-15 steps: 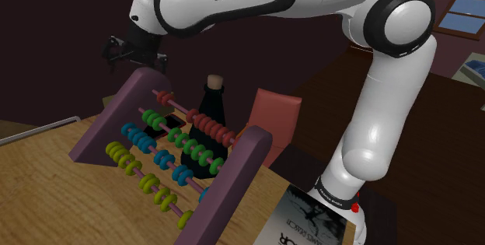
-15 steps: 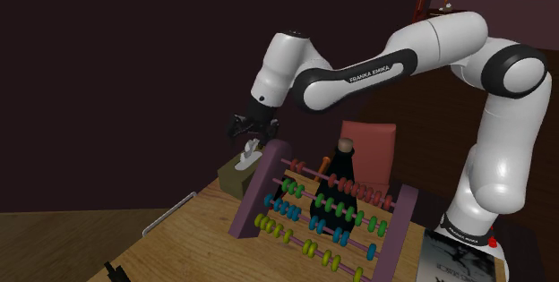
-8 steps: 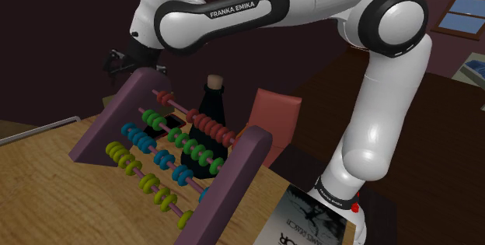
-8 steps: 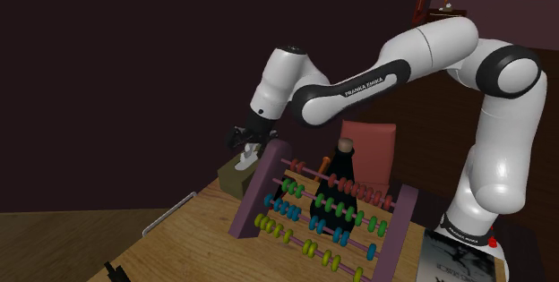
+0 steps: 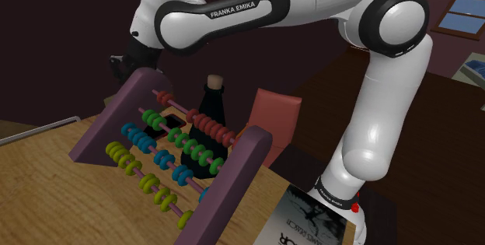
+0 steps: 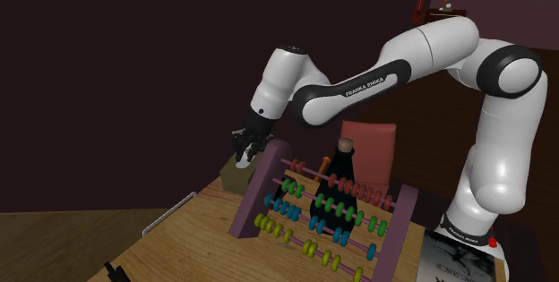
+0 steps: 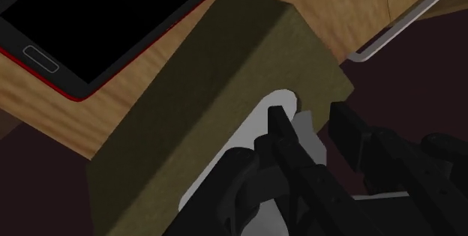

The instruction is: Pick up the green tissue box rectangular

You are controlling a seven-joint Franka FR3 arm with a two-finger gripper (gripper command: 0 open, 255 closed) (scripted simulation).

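We see the box (image 7: 217, 92) as a plain olive-green block, long and rectangular, its faces unmarked. A white tissue (image 7: 259, 126) stands up out of the slot in its top. The box rests flat and upright on the wooden table (image 7: 337, 17), close to the table's far edge. A red-rimmed phone (image 7: 105, 17) lies just beside one long side, not touching. In the second exterior view we find it just behind the abacus (image 6: 327, 209), at that view's left.
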